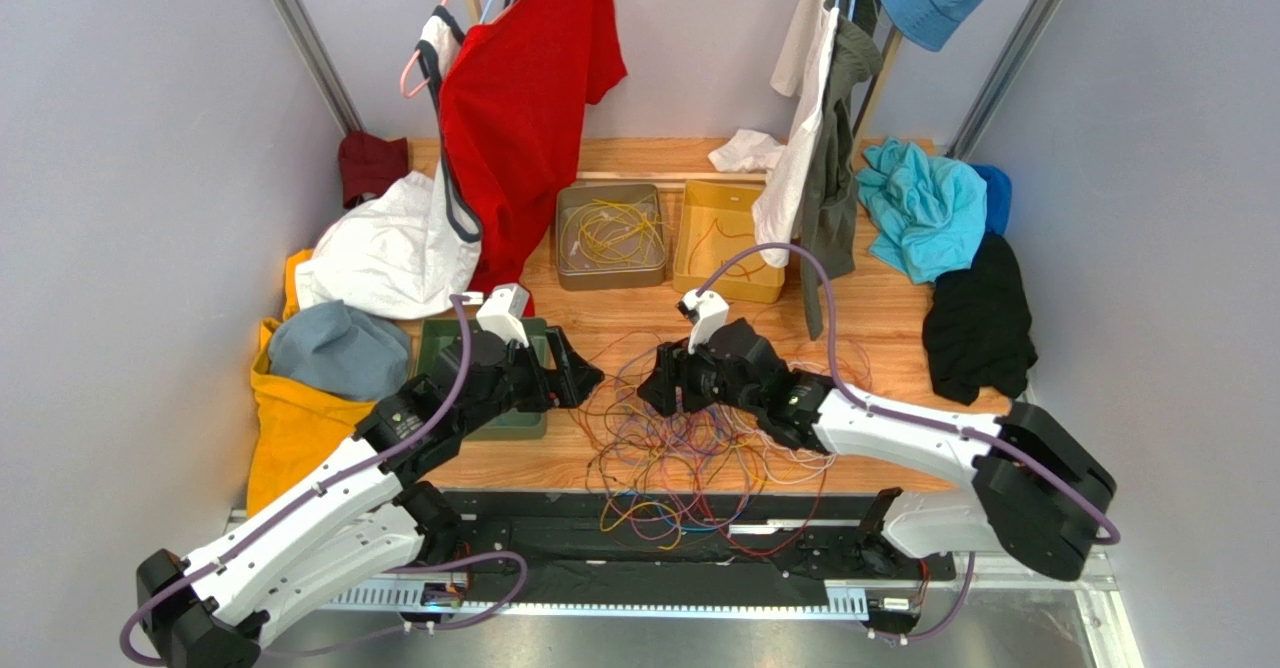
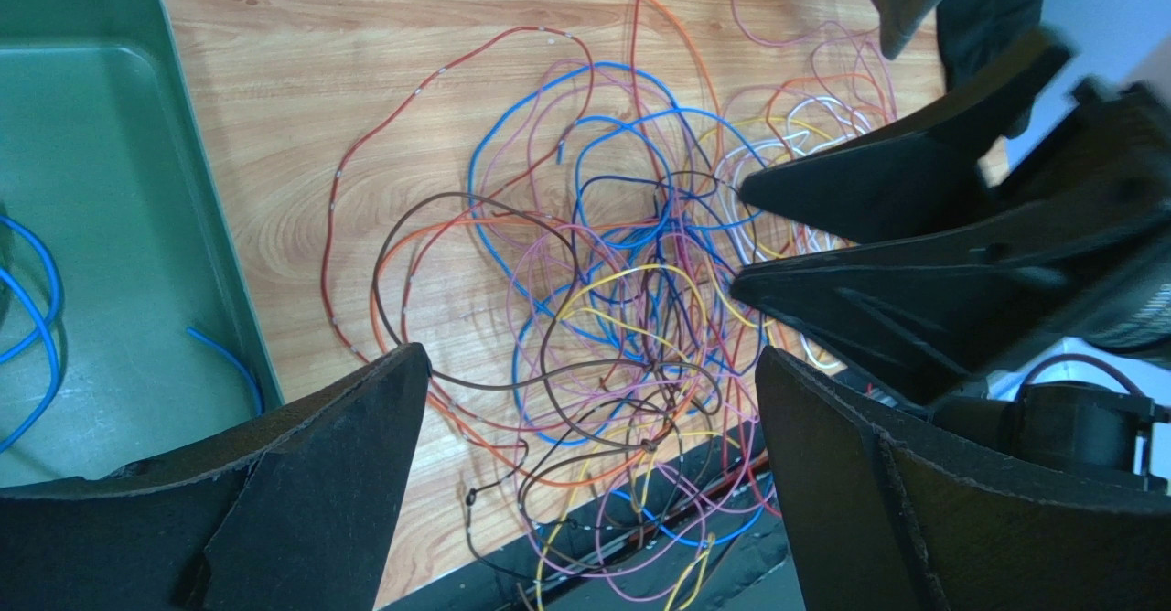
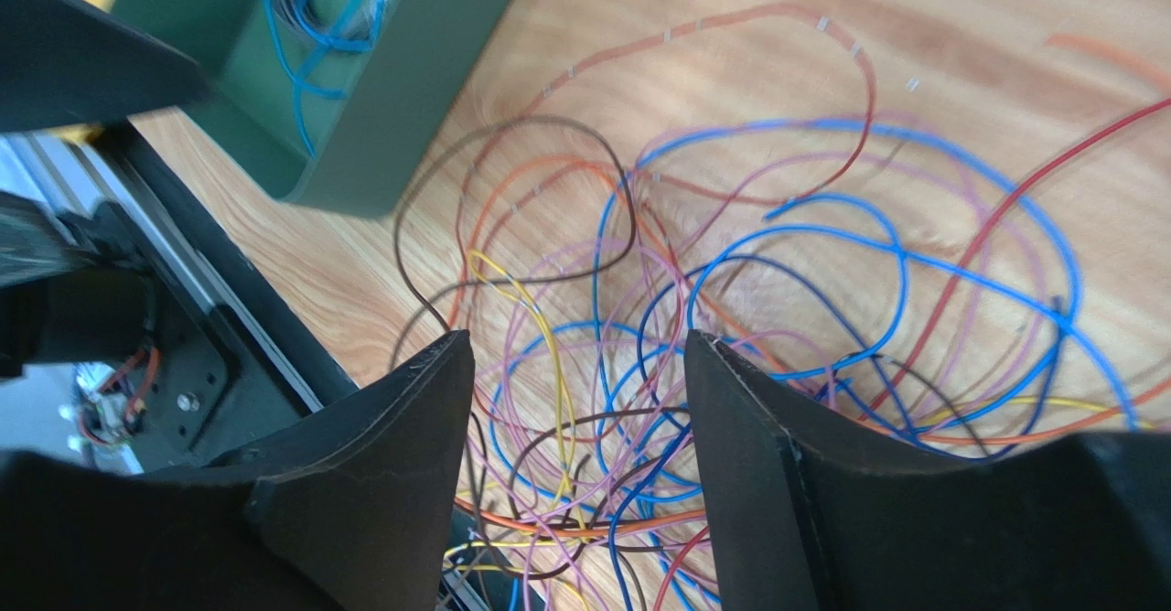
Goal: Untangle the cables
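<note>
A loose tangle of thin cables (image 1: 684, 451) in blue, purple, orange, yellow, brown and red lies on the wooden table near its front edge, some loops hanging over it. It fills the left wrist view (image 2: 619, 296) and the right wrist view (image 3: 770, 296). My left gripper (image 1: 586, 376) is open and empty, above the tangle's left side. My right gripper (image 1: 657, 388) is open and empty, above the tangle's middle, facing the left one. Both hold no cable.
A green tray (image 1: 511, 416) with blue cables sits under the left arm, also in the left wrist view (image 2: 124, 227). A grey bin (image 1: 609, 233) with yellow cables and a yellow bin (image 1: 726, 241) stand behind. Clothes lie and hang left, back and right.
</note>
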`<state>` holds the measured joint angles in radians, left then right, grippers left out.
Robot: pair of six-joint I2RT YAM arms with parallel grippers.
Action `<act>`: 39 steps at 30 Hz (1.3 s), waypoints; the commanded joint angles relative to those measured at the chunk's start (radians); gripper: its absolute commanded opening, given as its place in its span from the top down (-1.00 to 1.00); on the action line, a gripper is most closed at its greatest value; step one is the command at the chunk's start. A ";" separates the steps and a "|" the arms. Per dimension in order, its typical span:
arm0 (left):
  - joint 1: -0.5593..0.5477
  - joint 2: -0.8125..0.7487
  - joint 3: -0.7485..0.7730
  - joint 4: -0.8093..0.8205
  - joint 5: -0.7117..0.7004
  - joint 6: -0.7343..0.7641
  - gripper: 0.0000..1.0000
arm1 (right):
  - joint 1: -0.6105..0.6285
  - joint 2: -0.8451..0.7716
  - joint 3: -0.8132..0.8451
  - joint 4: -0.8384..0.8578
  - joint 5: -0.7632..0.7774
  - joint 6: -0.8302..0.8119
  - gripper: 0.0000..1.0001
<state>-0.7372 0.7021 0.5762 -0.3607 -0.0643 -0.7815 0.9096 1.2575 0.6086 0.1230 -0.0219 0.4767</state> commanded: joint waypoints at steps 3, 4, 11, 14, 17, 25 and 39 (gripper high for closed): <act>-0.001 -0.018 -0.018 0.012 0.008 -0.012 -0.96 | 0.021 0.105 0.020 0.044 -0.015 0.005 -0.08; -0.002 -0.016 -0.018 0.012 0.006 -0.010 -0.95 | 0.021 0.111 0.022 0.044 -0.019 0.005 0.00; -0.002 -0.026 -0.006 -0.006 -0.011 -0.002 -0.95 | 0.058 -0.109 0.040 -0.075 0.132 -0.012 1.00; -0.001 -0.036 0.014 0.000 -0.026 0.005 -0.96 | 0.123 -0.286 0.146 -0.257 0.250 -0.075 1.00; -0.002 -0.035 0.051 0.003 -0.045 0.021 -0.96 | 0.137 -0.393 0.342 -0.444 0.312 -0.160 1.00; -0.001 0.011 0.126 0.104 0.006 0.070 -0.98 | 0.140 -0.409 0.808 -0.718 0.307 -0.270 1.00; -0.001 0.029 -0.015 0.696 0.283 0.057 -0.98 | 0.138 -0.359 1.111 -0.780 0.224 -0.283 1.00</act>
<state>-0.7372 0.7162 0.5854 0.0845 0.1143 -0.7387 1.0451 0.8867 1.6489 -0.6601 0.2276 0.2272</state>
